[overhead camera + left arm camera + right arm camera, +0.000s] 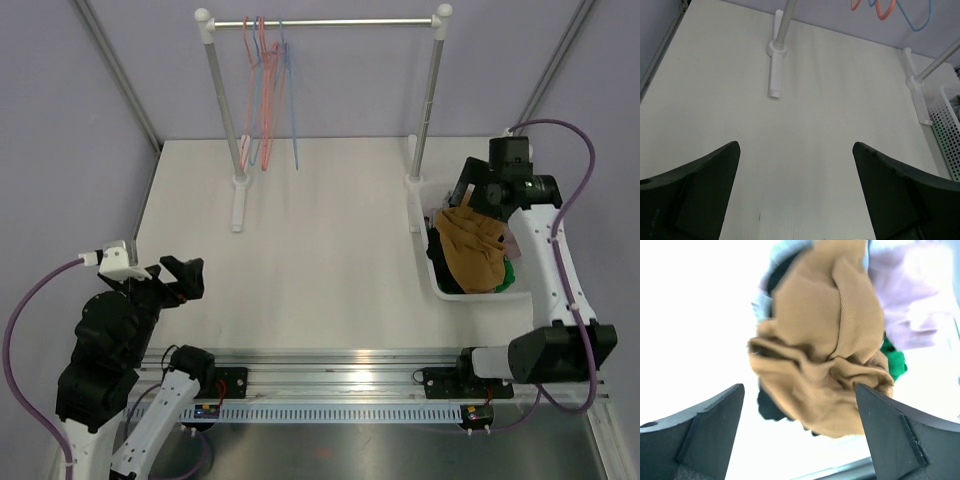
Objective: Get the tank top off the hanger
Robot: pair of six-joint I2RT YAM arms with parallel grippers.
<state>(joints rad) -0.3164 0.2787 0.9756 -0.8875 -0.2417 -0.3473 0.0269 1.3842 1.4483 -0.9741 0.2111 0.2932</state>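
A crumpled tan tank top [472, 250] lies on top of a pile of clothes in the white basket [425, 262] at the right. It fills the middle of the right wrist view [825, 340]. My right gripper [468, 195] hovers just above it, open and empty [800, 387]. Several thin hangers [265, 90], pink, red and blue, hang bare on the rack rod [340, 22] at the back left. My left gripper [185, 278] is open and empty above the table's left front [795, 146].
The rack's two posts stand on white feet [775, 75] at the back of the table. The basket also holds lilac [920, 295], green [895, 362] and black clothes. The basket's wall [947, 125] shows at the right of the left wrist view.
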